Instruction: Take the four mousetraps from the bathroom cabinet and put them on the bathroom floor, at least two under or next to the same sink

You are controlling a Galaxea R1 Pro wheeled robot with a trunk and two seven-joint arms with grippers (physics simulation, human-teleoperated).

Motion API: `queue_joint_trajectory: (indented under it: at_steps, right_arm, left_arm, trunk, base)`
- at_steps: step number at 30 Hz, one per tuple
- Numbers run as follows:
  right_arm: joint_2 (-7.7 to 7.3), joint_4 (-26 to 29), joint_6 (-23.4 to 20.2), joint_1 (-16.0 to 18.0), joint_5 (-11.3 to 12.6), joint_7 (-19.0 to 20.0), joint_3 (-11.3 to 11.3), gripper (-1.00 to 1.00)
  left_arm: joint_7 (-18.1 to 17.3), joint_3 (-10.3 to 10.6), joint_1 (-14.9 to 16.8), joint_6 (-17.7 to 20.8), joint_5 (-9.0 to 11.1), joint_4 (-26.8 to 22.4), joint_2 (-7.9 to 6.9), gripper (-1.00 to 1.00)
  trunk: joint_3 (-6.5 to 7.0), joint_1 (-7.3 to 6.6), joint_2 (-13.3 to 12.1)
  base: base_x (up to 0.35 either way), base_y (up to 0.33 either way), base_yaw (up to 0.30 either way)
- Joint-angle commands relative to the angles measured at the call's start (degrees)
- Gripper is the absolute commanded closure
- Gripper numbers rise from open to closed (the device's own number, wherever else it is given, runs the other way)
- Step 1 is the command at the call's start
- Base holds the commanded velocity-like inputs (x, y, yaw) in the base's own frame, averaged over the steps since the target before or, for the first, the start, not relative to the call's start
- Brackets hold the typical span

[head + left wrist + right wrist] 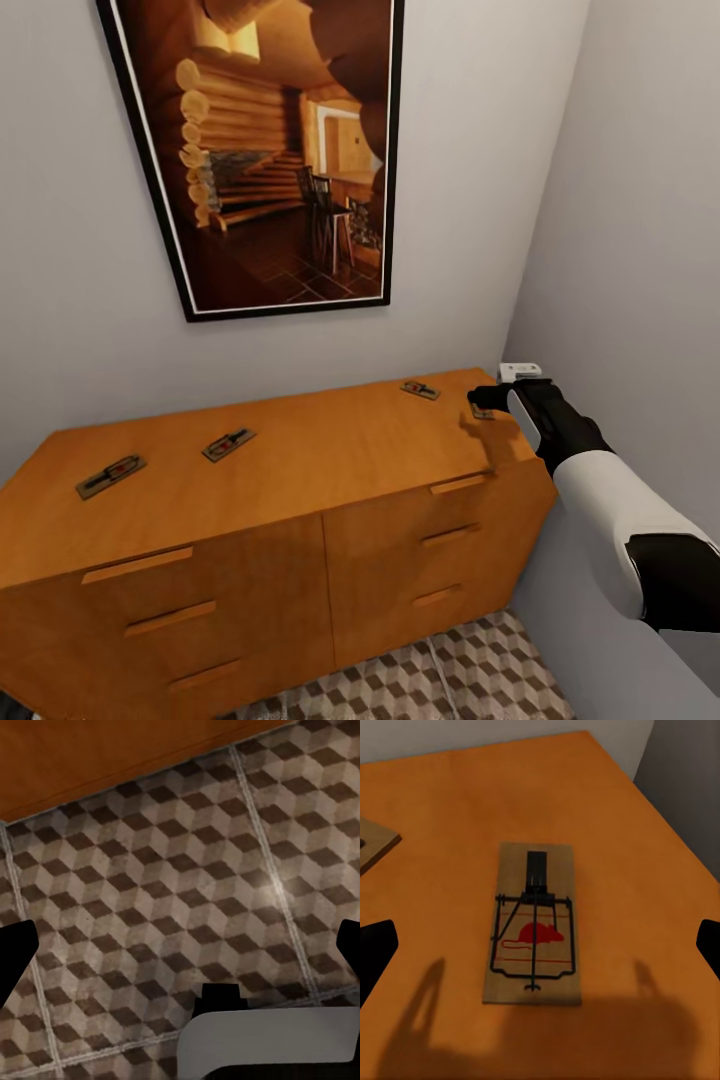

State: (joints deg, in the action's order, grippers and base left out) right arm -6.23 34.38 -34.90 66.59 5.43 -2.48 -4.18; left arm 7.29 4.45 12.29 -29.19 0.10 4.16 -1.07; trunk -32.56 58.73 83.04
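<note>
Four mousetraps lie flat on top of the cabinet, none on the bathroom floor yet. I hold my right gripper above the rightmost mousetrap, fingers spread wide and empty, so they can straddle it. My left gripper hangs open over the tiles, out of the way.

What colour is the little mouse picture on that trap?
Red, on the brown wooden mousetrap lying on the cabinet; clearest in the right wrist view.
</note>
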Motion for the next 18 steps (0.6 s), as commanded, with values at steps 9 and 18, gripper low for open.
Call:
queue_joint_trajectory:
  at_steps: [9, 18]
  right_arm:
    - [-0.1, 0.07, -0.17, 0.03, 0.56, -0.25, -0.39, -1.0]
    - [-0.1, 0.07, -0.17, 0.03, 0.55, -0.24, -0.39, -1.0]
  left_arm:
    - [0.36, 0.47, 0.1, -0.35, -0.01, 0.23, 0.05, -1.0]
    - [0.36, 0.47, 0.1, -0.35, -0.01, 0.23, 0.05, -1.0]
  trunk:
    - [-0.89, 0.0, 0.03]
    - [-1.72, 0.0, 0.03]
  base:
    - [0.0, 0.0, 0.0]
    - [0.0, 0.0, 0.0]
